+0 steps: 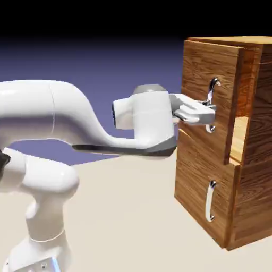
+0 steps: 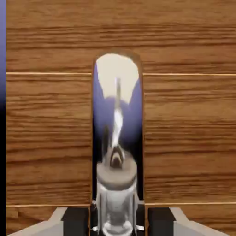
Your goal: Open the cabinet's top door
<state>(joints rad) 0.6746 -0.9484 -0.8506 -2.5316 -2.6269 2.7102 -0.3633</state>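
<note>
The cabinet (image 1: pixel 255 186) of reddish-brown wood stands at the right of the exterior view. Its top door (image 1: pixel 202 61) stands a little out from the cabinet's front, and a gap on its right shows pale inner wood. My gripper (image 1: pixel 211 110) reaches in from the left and is shut on the top door's silver handle (image 1: pixel 213 85), around the middle of the bar. In the hand view the shiny handle (image 2: pixel 117 133) rises between the dark finger pads (image 2: pixel 76 221), and the door's wood (image 2: pixel 184 138) fills the picture. My gripper (image 2: pixel 117 227) sits at that view's bottom edge.
Below the top door is the lower door (image 1: pixel 194 183) with its shorter silver handle (image 1: pixel 211 202), flush with the cabinet. The white arm (image 1: pixel 64 117) spans the left half of the exterior view above the beige table (image 1: pixel 133 223).
</note>
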